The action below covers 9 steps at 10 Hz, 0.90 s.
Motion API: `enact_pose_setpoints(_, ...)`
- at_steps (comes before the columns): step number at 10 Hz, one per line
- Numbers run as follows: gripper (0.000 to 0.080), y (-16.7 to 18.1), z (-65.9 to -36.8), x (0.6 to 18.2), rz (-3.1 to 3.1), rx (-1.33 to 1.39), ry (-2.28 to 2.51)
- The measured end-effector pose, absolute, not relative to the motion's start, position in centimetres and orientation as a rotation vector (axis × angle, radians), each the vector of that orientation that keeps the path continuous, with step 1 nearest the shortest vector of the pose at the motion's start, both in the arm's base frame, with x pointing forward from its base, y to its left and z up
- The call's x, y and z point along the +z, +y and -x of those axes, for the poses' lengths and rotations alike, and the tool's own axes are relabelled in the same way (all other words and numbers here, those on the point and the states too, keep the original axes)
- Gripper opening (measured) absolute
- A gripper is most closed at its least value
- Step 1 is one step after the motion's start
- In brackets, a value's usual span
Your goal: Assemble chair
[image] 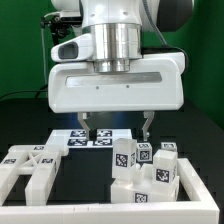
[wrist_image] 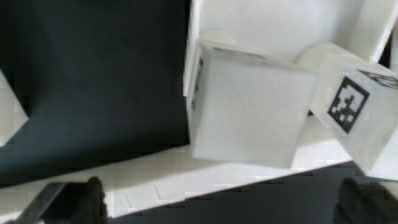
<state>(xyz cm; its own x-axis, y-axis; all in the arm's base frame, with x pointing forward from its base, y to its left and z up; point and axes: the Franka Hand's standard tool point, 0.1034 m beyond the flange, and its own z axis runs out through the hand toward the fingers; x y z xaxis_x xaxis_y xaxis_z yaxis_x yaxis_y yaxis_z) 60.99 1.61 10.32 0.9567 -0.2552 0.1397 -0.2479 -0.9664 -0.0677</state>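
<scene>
The chair lies in loose white parts. A flat X-braced panel (image: 30, 160) rests at the exterior view's left. Chunky bars with black-and-white tags (image: 140, 165) stand clustered at the right. My gripper (image: 118, 128) hangs above the table near the bars, its fingers open and pointing down with nothing between them. In the wrist view a plain white block (wrist_image: 240, 105) and a tagged bar (wrist_image: 356, 100) stand beyond the open gripper (wrist_image: 228, 205). Only the dark fingertips (wrist_image: 80, 200) show at the picture's edge, apart from the parts.
The marker board (image: 95, 138) lies flat on the black table behind the gripper. A low white L-shaped wall (image: 188, 195) runs along the front and right of the bars. A green backdrop stands behind the arm.
</scene>
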Motion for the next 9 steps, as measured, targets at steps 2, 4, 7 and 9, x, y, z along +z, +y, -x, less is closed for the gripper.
enact_pose_setpoints(2, 0.0649, 1.66, -60.36, 9.50, 3.066, -0.152, 0.392)
enact_pose_setpoints(4, 0.0649, 2.00, -60.03, 9.12, 3.068, -0.152, 0.389)
enact_pose_setpoints(7, 0.0552, 2.43, -60.05, 9.03, 3.069, -0.153, 0.380)
enact_pose_setpoints(9, 0.0369, 2.52, -60.03, 8.97, 3.069, -0.152, 0.376)
